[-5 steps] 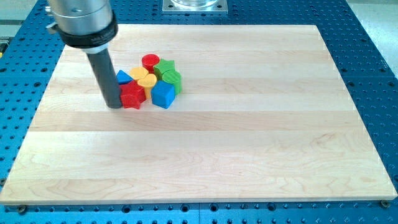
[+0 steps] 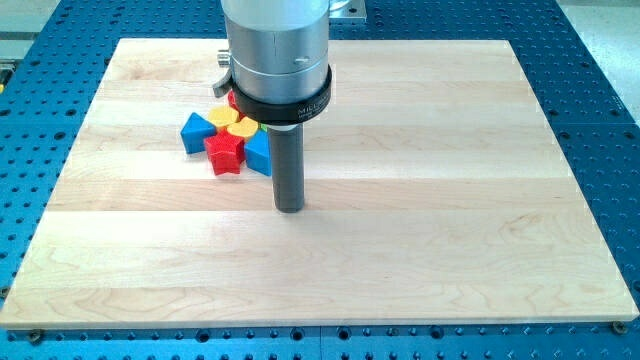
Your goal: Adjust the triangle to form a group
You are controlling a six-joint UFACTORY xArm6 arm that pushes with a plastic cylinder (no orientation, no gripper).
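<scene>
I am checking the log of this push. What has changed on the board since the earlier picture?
My tip moved from the cluster's left side to below its right, clear of the blocks. The blue triangle slid left a little. The red star and yellow heart stayed about as before.

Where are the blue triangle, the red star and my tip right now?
blue triangle [image 2: 196, 131]: camera view, on its top face, at the cluster's left edge.
red star [image 2: 226, 152]: camera view, on its top centre.
my tip [image 2: 289, 208]: camera view, on the rod's very end, to the lower right of the blocks.
</scene>
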